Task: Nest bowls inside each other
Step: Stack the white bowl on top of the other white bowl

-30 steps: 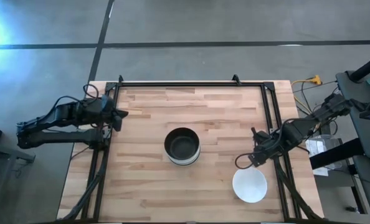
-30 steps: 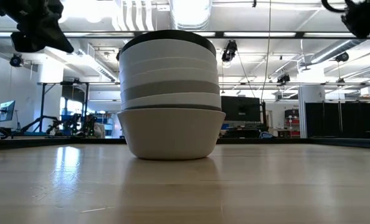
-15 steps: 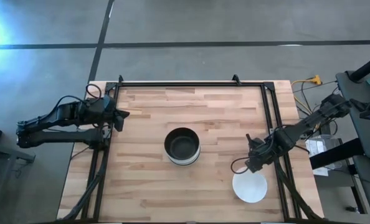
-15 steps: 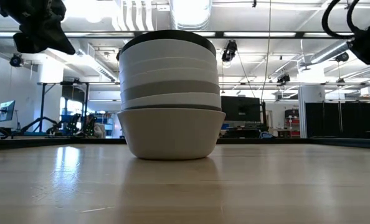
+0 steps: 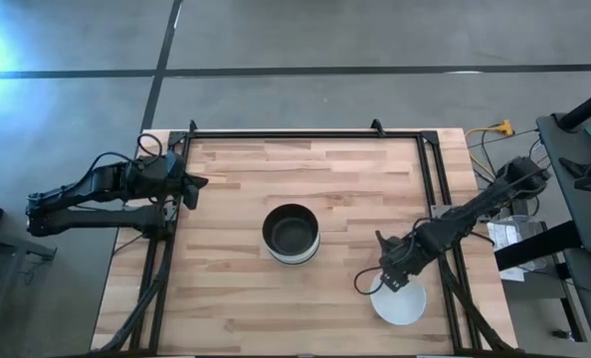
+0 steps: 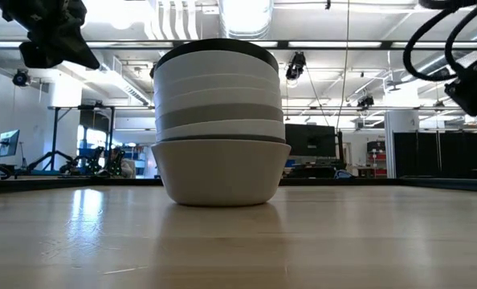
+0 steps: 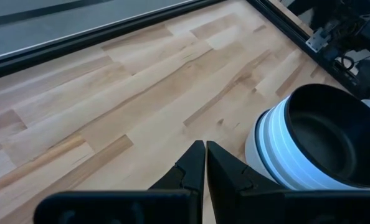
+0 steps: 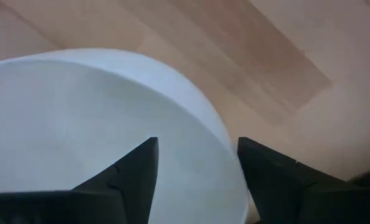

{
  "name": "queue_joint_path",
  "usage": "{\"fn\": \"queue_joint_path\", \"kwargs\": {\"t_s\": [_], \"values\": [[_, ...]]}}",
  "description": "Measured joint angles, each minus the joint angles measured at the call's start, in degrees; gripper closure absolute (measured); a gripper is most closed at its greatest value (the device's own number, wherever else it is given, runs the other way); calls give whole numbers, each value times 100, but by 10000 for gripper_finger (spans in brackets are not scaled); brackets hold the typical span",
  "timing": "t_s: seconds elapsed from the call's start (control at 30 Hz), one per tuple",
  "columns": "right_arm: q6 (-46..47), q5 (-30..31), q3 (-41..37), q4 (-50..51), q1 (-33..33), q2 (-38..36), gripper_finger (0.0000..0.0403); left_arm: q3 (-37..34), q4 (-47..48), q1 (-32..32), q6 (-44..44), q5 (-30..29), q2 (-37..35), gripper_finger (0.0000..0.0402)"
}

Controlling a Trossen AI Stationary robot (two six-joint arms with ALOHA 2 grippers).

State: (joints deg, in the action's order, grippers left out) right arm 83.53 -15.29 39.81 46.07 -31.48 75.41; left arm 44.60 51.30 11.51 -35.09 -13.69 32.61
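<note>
While the low view shows the stack of bowls full height at mid counter, we can't count its bowls exactly: white and grey bands run together, w/ a dark rim on top. From above only the dark inner bowl and a sliver of white wall show. The lone white bowl does not show in the low view, and in the high view its upper-left rim is covered by the right pincer. In the right wrist view the bowl is cut off by the frame, only a curved part of rim and inside visible.

Right arm reaches in from the counter's right edge, angled down-left, pincer over the lone bowl's rim near the front-right of the counter. Its fingers stand wide apart, one over the bowl's inside, the other beyond the rim; we can't tell if either touches the rim. Nothing is held.

Left arm lies along the counter's left edge, well apart from the stack. Left pincer is closed tight, tips together, holding nothing, pointed toward the stack.
</note>
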Motion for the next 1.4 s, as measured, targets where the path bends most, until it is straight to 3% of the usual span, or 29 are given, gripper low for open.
{"fn": "queue_joint_path", "kwargs": {"t_s": [0.2, 0.47, 0.7, 0.97, 1.2, 1.4], "values": [[-357, -20, 0, -830, 0, 606, 246, 0, 5, 0, 0, 29, -1, 402], [-410, 0, 83, -1409, 2, 762, 383, 0, 8, -2, -52, 250, 5, 402], [-847, 66, 526, -995, 248, 308, 393, 0, -34, -4, -52, 278, 84, 402], [-2115, 1321, 2154, 496, 960, -124, 394, 0, -497, -2, -52, 299, 313, 402], [-3870, 1790, 3935, 1567, 2359, 472, 394, 0, -937, 0, -52, 311, 630, 402], [-5102, 1551, 5016, 1646, 3295, 1358, 394, 0, -1434, 0, -61, 329, 985, 402]]}}
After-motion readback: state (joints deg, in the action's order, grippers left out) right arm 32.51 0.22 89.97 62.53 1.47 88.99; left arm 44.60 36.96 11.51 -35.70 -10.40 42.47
